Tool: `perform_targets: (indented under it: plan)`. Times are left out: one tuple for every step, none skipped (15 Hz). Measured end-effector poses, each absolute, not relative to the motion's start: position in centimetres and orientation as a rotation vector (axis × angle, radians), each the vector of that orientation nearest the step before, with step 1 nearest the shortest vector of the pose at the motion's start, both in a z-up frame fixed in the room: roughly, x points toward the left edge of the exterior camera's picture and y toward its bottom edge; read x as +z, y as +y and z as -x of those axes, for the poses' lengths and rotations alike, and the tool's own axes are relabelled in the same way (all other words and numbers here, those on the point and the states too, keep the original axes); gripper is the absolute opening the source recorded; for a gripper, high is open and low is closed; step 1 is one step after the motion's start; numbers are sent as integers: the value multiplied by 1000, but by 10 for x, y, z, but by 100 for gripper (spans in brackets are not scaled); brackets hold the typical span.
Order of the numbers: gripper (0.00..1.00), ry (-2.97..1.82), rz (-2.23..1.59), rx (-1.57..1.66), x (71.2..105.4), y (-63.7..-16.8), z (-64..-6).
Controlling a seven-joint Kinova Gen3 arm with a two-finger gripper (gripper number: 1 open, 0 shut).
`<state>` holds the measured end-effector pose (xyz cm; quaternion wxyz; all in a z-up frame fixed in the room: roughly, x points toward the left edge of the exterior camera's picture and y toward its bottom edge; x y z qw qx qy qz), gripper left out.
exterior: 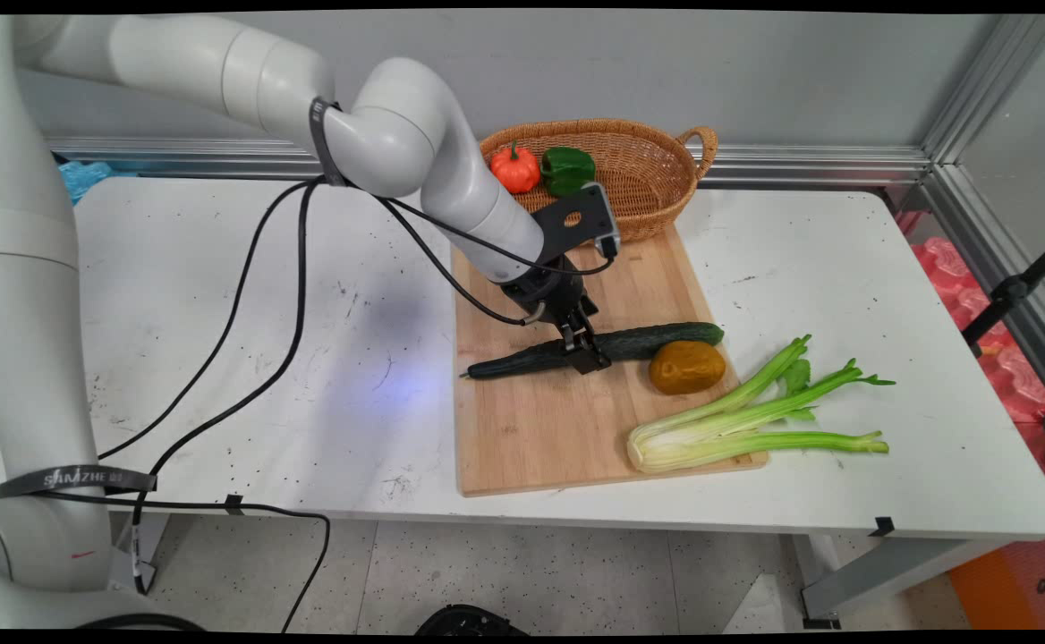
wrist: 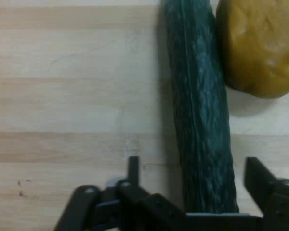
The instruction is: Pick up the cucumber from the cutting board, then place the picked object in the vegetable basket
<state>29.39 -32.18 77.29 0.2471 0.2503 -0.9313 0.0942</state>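
Observation:
A long dark green cucumber (exterior: pixel 657 340) lies across the wooden cutting board (exterior: pixel 540 429). My gripper (exterior: pixel 581 354) is down over its middle, open, with one finger on each side. In the hand view the cucumber (wrist: pixel 202 96) runs up between the fingers (wrist: pixel 133 166), with a gap left on the left side, and my gripper (wrist: pixel 193 162) sits low over the board (wrist: pixel 77 96). A brown potato (exterior: pixel 686 367) lies right beside the cucumber's far end, touching or nearly touching it, and shows as the potato (wrist: pixel 260 43) in the hand view's upper right.
A celery bunch (exterior: pixel 746 416) lies over the board's right front corner onto the table. A wicker basket (exterior: pixel 657 170) at the back holds a small orange pumpkin (exterior: pixel 514 168) and a green pepper (exterior: pixel 567 168). Black cables hang from the arm over the table's left half.

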Motion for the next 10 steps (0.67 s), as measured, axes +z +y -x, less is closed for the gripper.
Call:
perform_targets:
  plan:
    - [0,-2537,-689,255,770,-322,-293]
    - [0,-2534,-696,251,768,-323,-293]
    - [0,-2532,-701,248,766,-323,-293]
    - [0,-2530,-707,245,764,-323,-293]
    - [0,-2527,-712,241,763,-324,-292]
    - [0,-2524,-717,239,763,-324,-292]
    - [0,-2520,-721,238,764,-325,-292]
    - [0,-2516,-723,238,766,-327,-291]
    - [0,-2513,-724,242,769,-329,-291]
    - [0,-2509,-722,248,773,-332,-291]
